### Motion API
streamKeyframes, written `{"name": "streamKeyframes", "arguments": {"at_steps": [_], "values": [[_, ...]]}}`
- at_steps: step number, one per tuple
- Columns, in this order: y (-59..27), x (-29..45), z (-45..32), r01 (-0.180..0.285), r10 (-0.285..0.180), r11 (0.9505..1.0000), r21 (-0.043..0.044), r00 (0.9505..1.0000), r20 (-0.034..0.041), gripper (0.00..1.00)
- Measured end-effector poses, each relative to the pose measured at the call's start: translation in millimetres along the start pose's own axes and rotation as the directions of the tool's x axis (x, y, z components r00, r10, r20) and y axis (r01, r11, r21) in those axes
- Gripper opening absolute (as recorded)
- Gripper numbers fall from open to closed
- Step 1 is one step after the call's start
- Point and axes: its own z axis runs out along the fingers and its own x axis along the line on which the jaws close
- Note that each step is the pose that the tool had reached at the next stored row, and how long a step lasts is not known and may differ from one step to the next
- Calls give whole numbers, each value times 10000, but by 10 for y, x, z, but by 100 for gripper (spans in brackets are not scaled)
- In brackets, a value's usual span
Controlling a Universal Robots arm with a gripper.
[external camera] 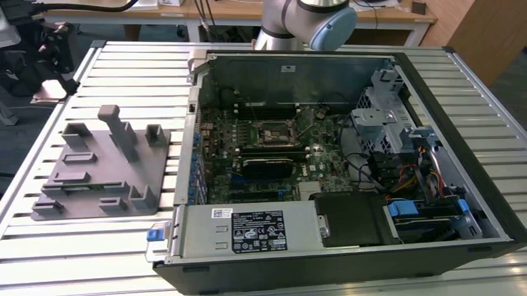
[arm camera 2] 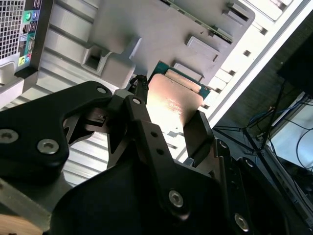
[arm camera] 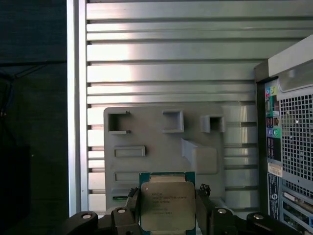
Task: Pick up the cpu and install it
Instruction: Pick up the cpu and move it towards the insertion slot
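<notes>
Slatted metal bench (external camera: 123, 68): carries all items noted.

Open computer case (external camera: 297, 68): laid on its side, side panel off, taking up the bench toward the exterior view's right. Motherboard (external camera: 272, 154) is exposed. A square socket frame (external camera: 268, 131) is seen near its middle; whether anything sits in it cannot be told.

Robot arm (external camera: 309, 18): seen beyond the case's far wall, at the far edge of the bench.

Grey plastic tray (external camera: 91, 179) with upright posts: set beside the case, along the bench edge at the exterior view's left. Its recesses are seen from overhead in the first wrist view.

End effector (arm camera: 167, 193): clamped on the cpu (arm camera: 167, 205). One dark finger (arm camera: 132, 208) is pressed to each of two opposite edges, as shown in both wrist views.

The cpu: held flat, pale metal top toward the camera, green rim showing at its edges. It is seen over the tray and is judged to be lifted clear of it, given how large it looms against the recesses. It is outside the case, whose rear panel is seen off to one side.

Progress, as judged: the pick-up is done. The carry to the case and the seating in the socket are not yet done.
</notes>
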Motion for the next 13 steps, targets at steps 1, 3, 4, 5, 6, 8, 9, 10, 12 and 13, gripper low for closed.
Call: {"name": "streamKeyframes", "arguments": {"at_steps": [1,3,4,5,6,8,9,10,12,13], "values": [[0,-10,0,0,0,10000,0,10000,0,54],[1,-30,0,0,0,10000,0,10000,0,54],[1,-40,1,0,0,10000,-1,10000,1,54],[2,-50,0,-1,1,10000,0,10000,0,54],[2,-60,1,0,0,10000,0,10000,0,54],[3,-78,1,0,0,10000,0,10000,0,54],[3,-87,1,0,0,10000,0,10000,0,54],[3,-96,1,0,0,10000,0,10000,0,54],[4,-114,1,0,0,10000,0,10000,0,54],[4,-123,1,-1,1,10000,0,10000,0,54]]}}
